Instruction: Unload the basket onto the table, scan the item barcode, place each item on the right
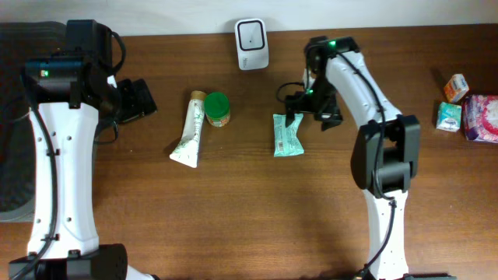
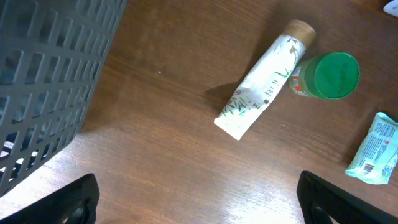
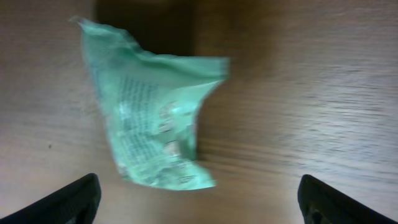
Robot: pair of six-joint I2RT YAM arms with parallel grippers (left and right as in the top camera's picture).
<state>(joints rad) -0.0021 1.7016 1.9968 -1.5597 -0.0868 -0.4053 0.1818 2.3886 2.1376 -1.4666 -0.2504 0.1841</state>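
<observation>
Closest to the overhead lens, the left arm [image 1: 64, 163] stands at the table's [image 1: 233, 225] left side with the left gripper [image 1: 136, 99] spread wide and empty, while the right arm [image 1: 381, 155] reaches in over the middle, the right gripper [image 1: 308, 115] just above the green packet [image 1: 286, 134]. The packet lies flat on the wood, below and to the right of the white scanner [image 1: 252, 43] at the far edge. A white tube [image 1: 188, 131] and a green-lidded jar [image 1: 217, 109] sit touching, left of the packet; a teal box [image 1: 449, 117], an orange-and-white box [image 1: 457, 85] and a pink pack [image 1: 482, 118] cluster at the far right. From the left wrist, the left gripper [image 2: 202, 208] shows both fingertips far apart with nothing between them, a grey basket [image 2: 43, 81] to one side, the tube [image 2: 264, 87] and jar [image 2: 329, 76] ahead, the packet [image 2: 374, 149] at the edge. From the right wrist, the right gripper [image 3: 208, 208] is fully spread and grips nothing; the crumpled, blurred packet [image 3: 152, 118] rests on the table between its fingers, touching neither.
</observation>
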